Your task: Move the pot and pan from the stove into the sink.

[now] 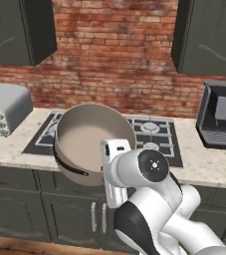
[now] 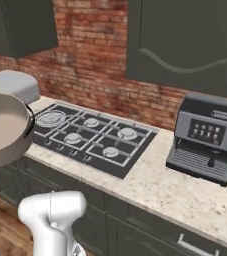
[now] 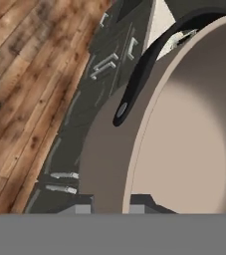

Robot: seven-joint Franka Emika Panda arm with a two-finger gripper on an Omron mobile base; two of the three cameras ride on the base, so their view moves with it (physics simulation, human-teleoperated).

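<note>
- Pot (image 1: 87, 134): held tilted in the air in front of the stove (image 1: 157, 134), above the counter edge.
- Gripper (image 3: 125, 201): fingers pinched the pot's rim, one either side of the wall.
- Pot handle (image 3: 144, 64): dark, curved, outside.

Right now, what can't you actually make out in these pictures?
- Gripper fingertips: hand view, hidden against the pot wall, grip unclear.
- Stove: left base view, its left part hidden behind the pot.
- Pot: right base view, cut off by the left edge.
</note>
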